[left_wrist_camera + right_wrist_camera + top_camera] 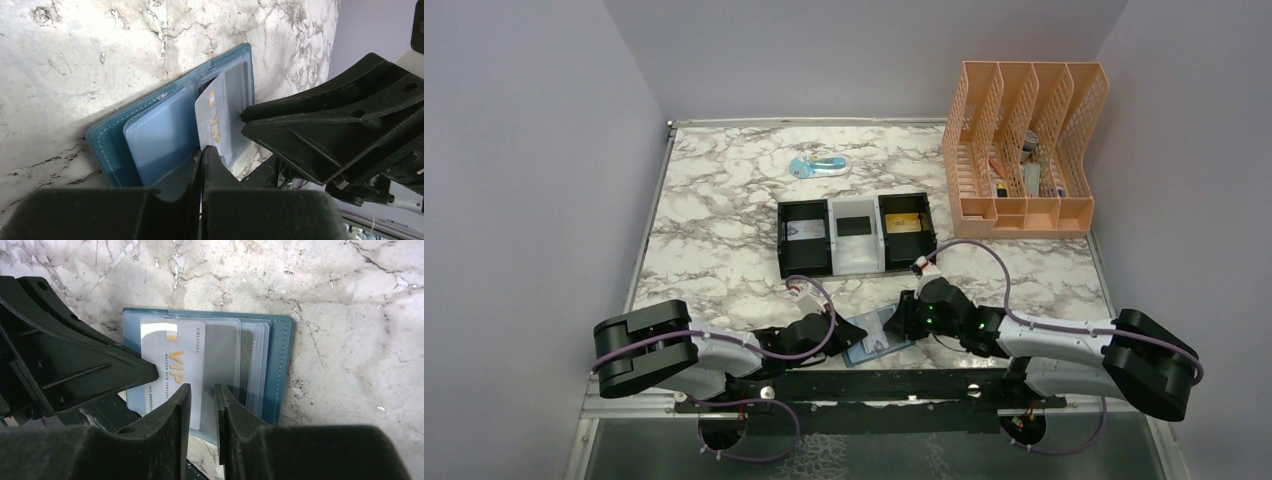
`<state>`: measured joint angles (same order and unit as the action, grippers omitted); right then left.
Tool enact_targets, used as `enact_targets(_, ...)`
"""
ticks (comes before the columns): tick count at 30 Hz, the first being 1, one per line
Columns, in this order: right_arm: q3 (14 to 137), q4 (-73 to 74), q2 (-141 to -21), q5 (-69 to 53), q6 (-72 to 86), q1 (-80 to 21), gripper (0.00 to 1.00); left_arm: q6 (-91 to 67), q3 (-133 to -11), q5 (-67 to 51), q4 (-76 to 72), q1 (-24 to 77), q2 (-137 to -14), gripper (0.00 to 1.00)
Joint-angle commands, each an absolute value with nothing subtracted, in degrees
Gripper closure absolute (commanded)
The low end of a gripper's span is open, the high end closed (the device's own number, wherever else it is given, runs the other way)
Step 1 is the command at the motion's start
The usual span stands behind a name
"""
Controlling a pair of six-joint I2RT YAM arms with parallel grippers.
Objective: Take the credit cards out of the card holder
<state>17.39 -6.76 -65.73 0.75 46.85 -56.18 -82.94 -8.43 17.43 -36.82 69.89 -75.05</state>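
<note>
While both arms lie low along the near edge, I see the card holder (876,342) open and flat on the marble table (714,210) at 6 o'clock, between the two grippers.

Left gripper (202,152): fingers clenched, no gap showing. The tips are over the holder, where the clear sleeve meets the card. I can't tell if anything is pinched.

Right gripper (202,390): fingers a narrow slot apart over the middle of the holder, with the card's edge in line with the slot. I can't tell whether they grip it.

A silver VIP card (172,365) sits partly out of its sleeve, skewed against the pockets. A left fingertip touches it on its 9 o'clock side in the right wrist view.

Further out, at table centre, is a three-compartment tray (856,262). Its 9 o'clock bin holds a pale card (806,232), the middle bin a black card (856,225) and the 3 o'clock bin a gold card (904,222).

Beyond the tray, towards 12 o'clock, is a small clear-blue item (816,165) that is too small to identify.

At 2 o'clock, a peach file rack (1024,190) stands at the far right corner.
</note>
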Motion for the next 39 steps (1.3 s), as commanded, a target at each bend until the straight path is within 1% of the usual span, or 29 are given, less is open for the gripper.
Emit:
enact_targets(1,16.6,-1.5,-64.0,1.3,44.6,-56.4,0.74,-82.1,-7.2,19.8,-33.2,70.1,-75.1,1.00)
enact_targets(8,18.7,-2.8,-59.2,-2.5,41.3,-56.4,0.69,-81.1,-7.4,19.7,-33.2,70.2,-74.8,1.00)
enact_targets(13,18.8,-6.2,-62.4,-4.7,41.2,-56.4,0.68,-80.9,-7.5,19.4,-33.2,70.2,-74.7,1.00)
enact_targets(16,19.4,-6.0,-67.8,-2.9,43.1,-56.4,0.68,-80.8,-7.6,19.2,-33.2,70.2,-74.8,0.95)
enact_targets(20,19.7,-5.0,-73.3,-1.9,45.1,-56.4,0.70,-80.4,-7.9,18.8,-33.2,70.2,-74.7,0.84)
enact_targets(25,15.9,-6.6,-72.7,0.4,50.0,-56.4,0.73,-81.3,-7.8,19.0,-33.3,70.2,-74.6,0.75)
enact_targets(28,14.4,-7.8,-72.6,0.1,51.0,-56.4,0.74,-81.4,-8.3,19.0,-33.3,70.2,-75.6,0.72)
enact_targets(34,14.1,-9.3,-74.8,-0.6,51.5,-56.4,0.74,-80.6,-9.9,17.6,-34.2,70.3,-78.4,0.71)
enact_targets(36,14.4,-9.3,-75.1,-0.7,51.5,-56.4,0.75,-80.5,-9.6,17.8,-34.7,70.2,-78.4,0.73)
enact_targets(39,14.2,-9.3,-75.0,-0.3,51.8,-56.4,0.75,-80.5,-9.0,18.8,-34.9,70.3,-77.6,0.79)
